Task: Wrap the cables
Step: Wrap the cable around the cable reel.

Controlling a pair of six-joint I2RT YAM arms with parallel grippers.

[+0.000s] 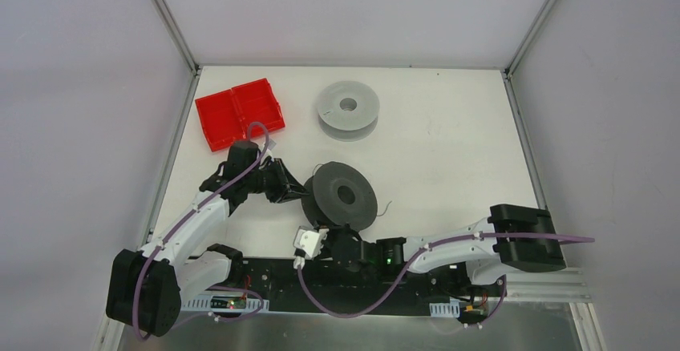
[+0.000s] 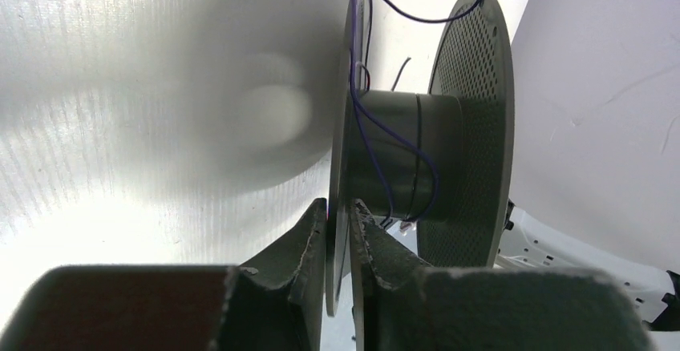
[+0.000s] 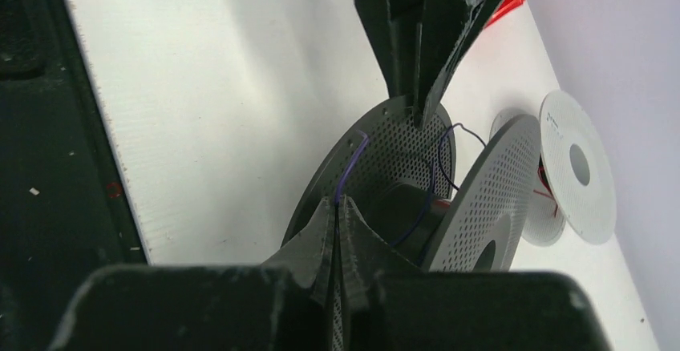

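– Cable (image 2: 425,21) in view: thin, dark, thread-like wire. A few slack turns sit round the hub of the dark grey perforated plastic spool (image 1: 345,197) mid-table, and one loose loop is draped over a flange rim.

– Who has what?

– My right gripper (image 3: 337,207) is pressed fully together at the near edge of one flange. The wire comes straight up out of its tips, so I read that as a pinch on the cable. My left gripper (image 2: 338,211) brackets the far edge of the same flange, fingers (image 2: 309,247) set very narrow on either side. Biting or just bracketing? I cannot tell from here.

– So, the winding?

– Barely begun, I'd say. To do this well I want the left firm on the flange before anything turns, or the spool may skid. Then the right should lead the wire under light tension down between the two flanges onto the hub, not across the rim where that loop lies. Too much pull and thread this fine could slip from the pads or tip the spool.

– And the pale grey spool (image 1: 346,109) and the red plastic tray (image 1: 239,113)?

– Well apart at the back, out of play.
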